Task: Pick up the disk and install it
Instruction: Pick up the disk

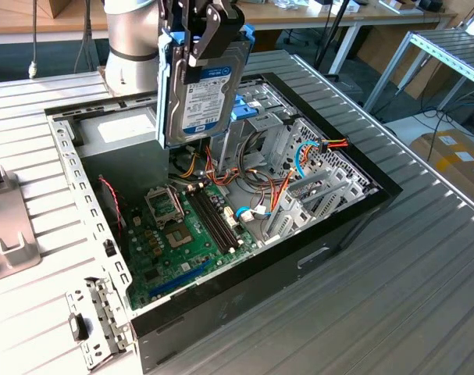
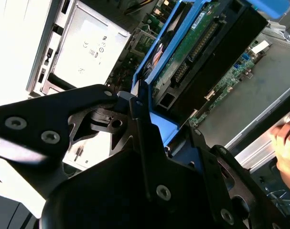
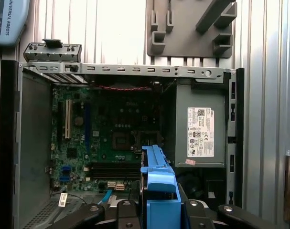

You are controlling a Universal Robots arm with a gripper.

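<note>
The gripper (image 1: 196,55) points straight down from the arm's wrist, its black fingers (image 1: 213,39) clamped firmly on the top edge of the disk (image 1: 199,101). The disk hangs upright in the air, its label turned toward the exterior camera and its blue mounting pieces (image 3: 156,191) running along its sides. It is over the far part of the open computer case (image 1: 315,250). The grey power supply (image 1: 118,129) lies just to the exterior view's left of the disk. The green motherboard (image 1: 178,238) lies nearer, and the metal drive cage (image 1: 299,148) stands to the exterior view's right.
</note>
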